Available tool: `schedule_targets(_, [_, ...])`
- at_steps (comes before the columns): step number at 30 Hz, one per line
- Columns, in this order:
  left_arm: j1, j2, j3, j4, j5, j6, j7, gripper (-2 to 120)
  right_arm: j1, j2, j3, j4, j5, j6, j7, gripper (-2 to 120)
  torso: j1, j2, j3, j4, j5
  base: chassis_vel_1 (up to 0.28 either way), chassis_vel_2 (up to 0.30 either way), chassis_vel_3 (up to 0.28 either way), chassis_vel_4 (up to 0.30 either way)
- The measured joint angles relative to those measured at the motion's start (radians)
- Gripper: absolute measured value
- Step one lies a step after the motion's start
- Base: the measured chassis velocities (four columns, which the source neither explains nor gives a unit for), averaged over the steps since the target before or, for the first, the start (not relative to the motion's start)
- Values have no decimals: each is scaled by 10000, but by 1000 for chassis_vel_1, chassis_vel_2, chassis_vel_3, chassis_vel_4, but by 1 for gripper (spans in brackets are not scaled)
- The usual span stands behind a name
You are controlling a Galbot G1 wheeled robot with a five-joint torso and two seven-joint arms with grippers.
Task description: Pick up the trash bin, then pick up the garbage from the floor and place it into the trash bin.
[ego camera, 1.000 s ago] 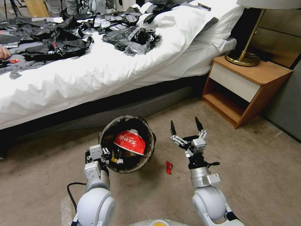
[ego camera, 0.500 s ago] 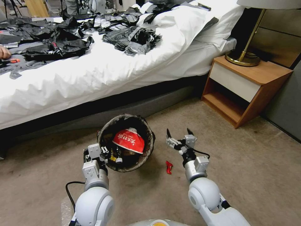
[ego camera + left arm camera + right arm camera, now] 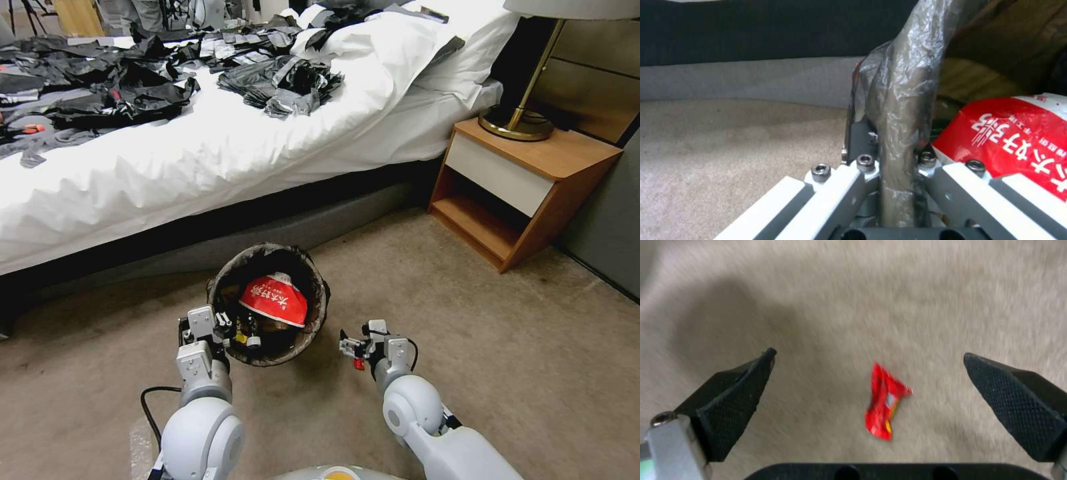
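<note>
Right claw has come down from raised height beside the bin to low over the beige carpet floor, now angled down toward the small red crinkled snack wrapper. The claw is wide open and holds nothing; in the right wrist view the wrapper lies flat on the carpet between the two black textured fingertips, a bit nearer the palm side, touching neither. So this is the approach to the pick, with the grasp not yet made. Left claw is clamped on the rim of the small round dark grey-brown plastic trash bin with dark bag liner, one finger inside and one outside the liner fold, holding it just left of the right claw. A large red-and-white snack packet already sits in the bin. Judged: the bin pickup is done, and this wrapper is the floor litter left in view.
</note>
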Motion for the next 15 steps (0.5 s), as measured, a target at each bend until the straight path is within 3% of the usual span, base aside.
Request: schedule_targets(15, [6, -66, 41, 74, 55, -7, -7, 0, 565, 530, 285, -2132, -642, 598, -831, 100, 0, 0, 0, 0, 0, 0, 0, 0, 0])
